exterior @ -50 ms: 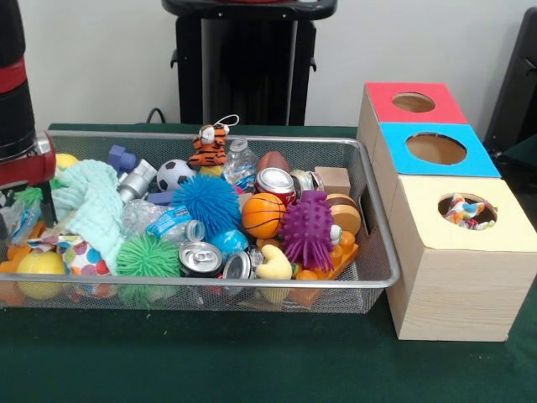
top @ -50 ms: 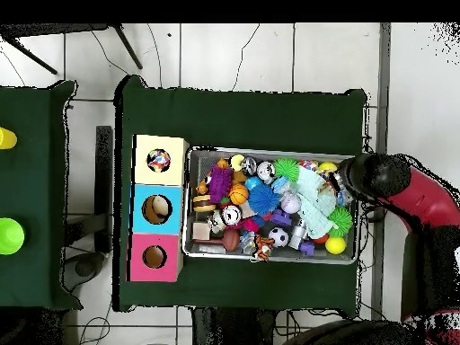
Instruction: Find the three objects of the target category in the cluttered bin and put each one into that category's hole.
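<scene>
Front view: a wire-mesh bin sits on the green surface, packed w/ toys — blue spiky ball, purple spiky ball, green spiky ball, mini basketball, soccer ball, soda cans, crushed water bottle, plush tiger, mint cloth. Beside the bin's end stand three wooden boxes w/ holes: red-topped, blue-topped, yellow-topped. The yellow box's hole already shows colourful items inside. The red-and-black arm enters at the frame's edge, over the bin end farthest from the boxes; the gripper is cut off, so whether the fingers are wide, narrow or holding something can't be told.

Overhead view: the arm reaches in over the bin corner nearest the yellow ball; the gripper is masked by the arm's own bulk. Boxes line the opposite end of the bin.

Risks: the target category isn't evident, so which items count is unclear. Clutter is layered; a grasp could likely snag the cloth or drag neighbours out. Round balls may roll or slip. Carrying across the whole bin to the holes gives room for a drop. Items under the pile are hidden.
</scene>
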Controlling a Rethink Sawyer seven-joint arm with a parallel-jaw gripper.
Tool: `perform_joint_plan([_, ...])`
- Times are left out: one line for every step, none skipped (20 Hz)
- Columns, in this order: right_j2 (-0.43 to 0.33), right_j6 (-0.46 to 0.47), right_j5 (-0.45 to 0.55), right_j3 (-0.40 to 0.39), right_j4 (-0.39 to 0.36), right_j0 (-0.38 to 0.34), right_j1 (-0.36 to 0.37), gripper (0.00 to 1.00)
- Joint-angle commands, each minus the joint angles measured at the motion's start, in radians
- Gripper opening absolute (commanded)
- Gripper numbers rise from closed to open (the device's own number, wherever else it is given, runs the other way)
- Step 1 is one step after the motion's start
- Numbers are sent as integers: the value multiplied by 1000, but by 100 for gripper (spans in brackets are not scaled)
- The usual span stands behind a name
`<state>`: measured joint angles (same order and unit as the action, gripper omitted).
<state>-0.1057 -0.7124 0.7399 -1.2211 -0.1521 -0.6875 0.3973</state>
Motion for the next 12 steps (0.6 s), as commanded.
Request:
perform_joint_plan([-110,-159,-13,-15,48,33,-37,100])
perform_joint_plan([-114,-156,-24,-15,51,33,-45,100])
perform_joint_plan([-118,-154,-35,-16,54,33,-52,100])
perform_joint_plan([-118,-160,-44,-13,59,35,-59,100])
perform_joint_plan([-117,-167,-53,-11,63,38,-66,100])
perform_joint_plan([-120,-169,-62,-10,68,38,-71,100])
perform_joint_plan([-123,-170,-70,-9,73,38,-76,100])
perform_joint_plan([-124,-168,-75,-8,74,39,-80,100])
perform_joint_plan([-127,-164,-84,-5,74,39,-87,100])
perform_joint_plan([-127,-164,-89,-3,75,40,-92,100])
perform_joint_plan([-129,-165,-98,-1,76,40,-100,100])
perform_joint_plan([-126,-169,-102,3,78,43,-106,100])
